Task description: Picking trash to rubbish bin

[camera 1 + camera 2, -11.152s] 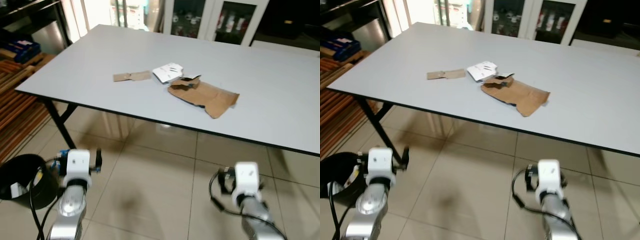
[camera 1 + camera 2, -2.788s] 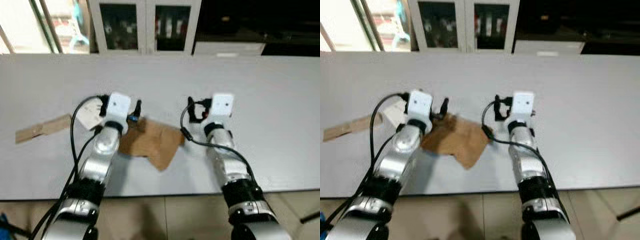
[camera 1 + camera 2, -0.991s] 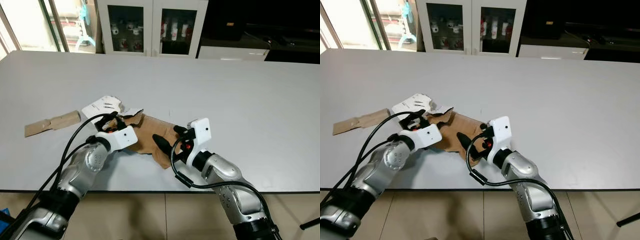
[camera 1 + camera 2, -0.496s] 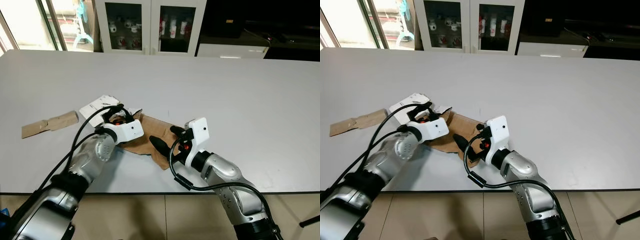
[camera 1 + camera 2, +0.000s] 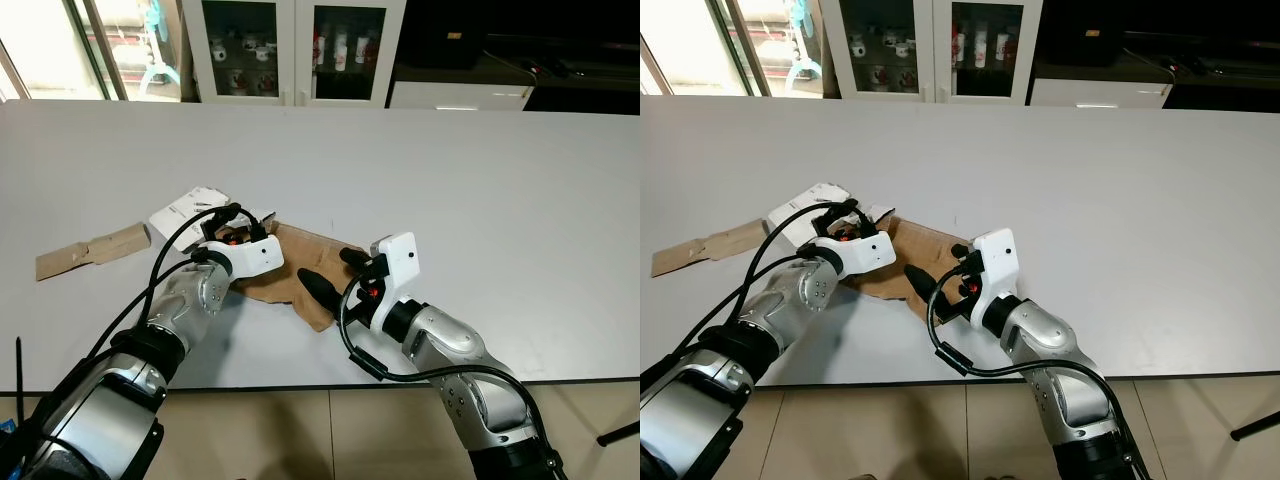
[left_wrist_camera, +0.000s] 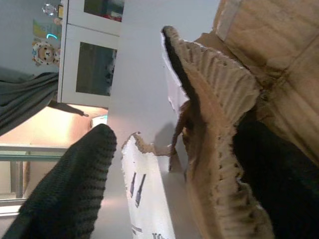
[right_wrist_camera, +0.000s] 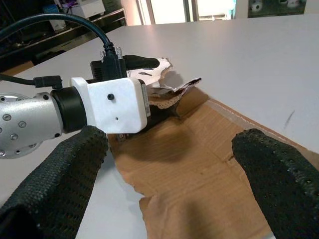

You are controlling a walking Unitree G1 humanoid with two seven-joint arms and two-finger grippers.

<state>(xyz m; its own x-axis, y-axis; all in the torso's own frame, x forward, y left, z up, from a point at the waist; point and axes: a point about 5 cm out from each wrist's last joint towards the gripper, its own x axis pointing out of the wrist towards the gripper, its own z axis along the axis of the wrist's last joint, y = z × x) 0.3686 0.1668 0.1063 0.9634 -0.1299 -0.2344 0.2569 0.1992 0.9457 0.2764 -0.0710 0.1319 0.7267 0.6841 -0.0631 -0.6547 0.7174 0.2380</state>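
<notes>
While our left gripper (image 6: 169, 149) straddles the cardboard (image 5: 320, 275) edge, fingers apart, and our right gripper (image 7: 169, 174) gapes above it, we should seat deeper before clamping.

The worktop (image 5: 520, 190) is pale grey. On it lie a brown cardboard sheet (image 5: 300, 275), a brown cardboard strip (image 5: 90, 250) and a white torn card (image 5: 188, 207) with black print. Both arms are silver with white wrist blocks and black fingers (image 7: 279, 169).
</notes>
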